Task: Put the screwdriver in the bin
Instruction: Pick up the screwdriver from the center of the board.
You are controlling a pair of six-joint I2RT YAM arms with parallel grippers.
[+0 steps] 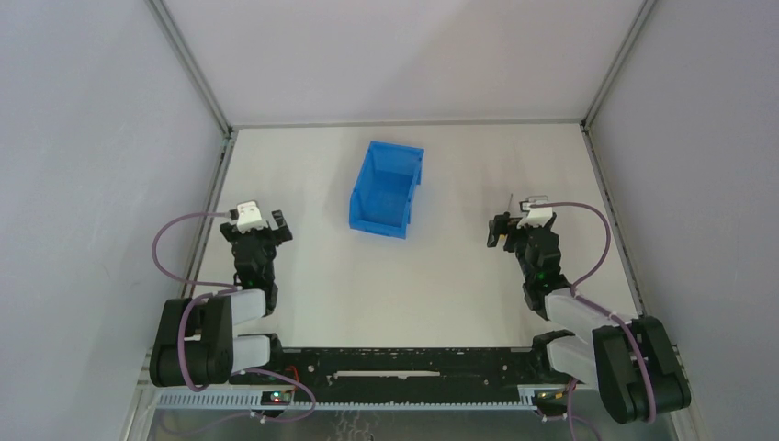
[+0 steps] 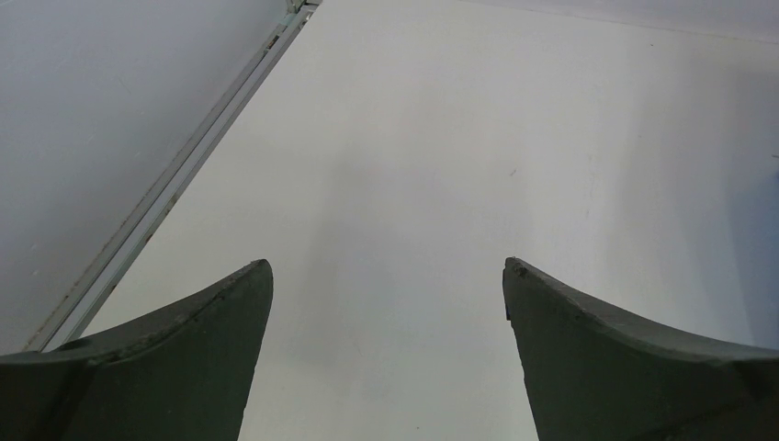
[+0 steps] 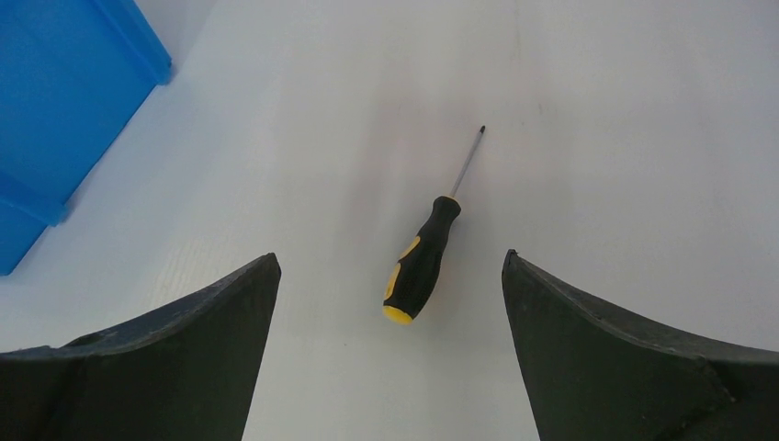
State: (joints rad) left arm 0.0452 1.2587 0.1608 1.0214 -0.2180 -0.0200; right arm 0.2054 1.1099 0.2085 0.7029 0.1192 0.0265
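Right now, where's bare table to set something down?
Bare: the strip between the bin and the left gripper, and the near table between the grippers. Crowded only at the right gripper: the screwdriver lies ahead of its open jaws.

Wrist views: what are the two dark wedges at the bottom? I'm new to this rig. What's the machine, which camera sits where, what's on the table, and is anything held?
It's two robot arms bolted at the near edge of a white table. The top view looks down from above and behind them, with the left arm on the left. The other two views come from a camera on each wrist, and the dark wedges are that gripper's own two fingers. The left gripper is open with only table under it. The right gripper is open too, hovering over a small screwdriver with a black and yellow handle, which lies flat on the table. A blue bin with an open top stands mid-table. Nothing is held.
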